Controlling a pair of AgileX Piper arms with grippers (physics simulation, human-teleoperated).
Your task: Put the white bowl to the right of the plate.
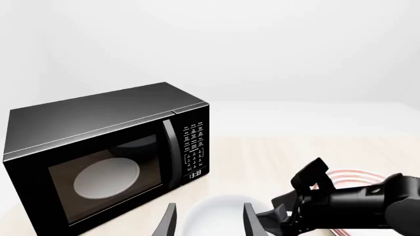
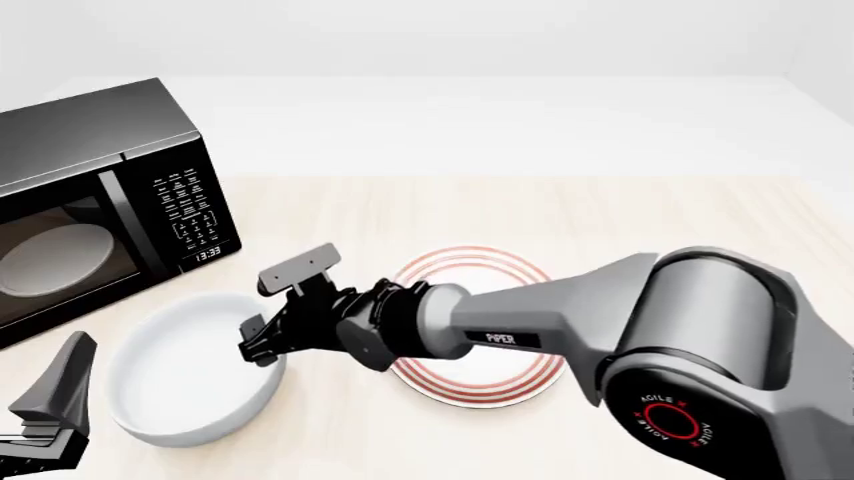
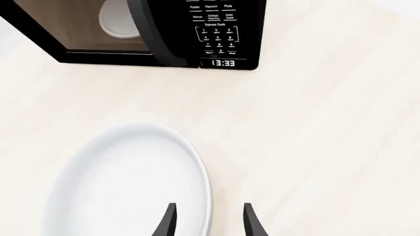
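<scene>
1. Pale wooden counter point(image 2: 641, 215), microwave point(image 2: 94, 200) far left.
2. White bowl point(image 2: 187, 385) left of plate point(image 2: 474, 280), wrong side.
3. Right claw point(image 2: 274, 312) open, straddling bowl's rim, ready to pinch.
4. Left claw point(image 2: 47, 415) idle, open.
</scene>
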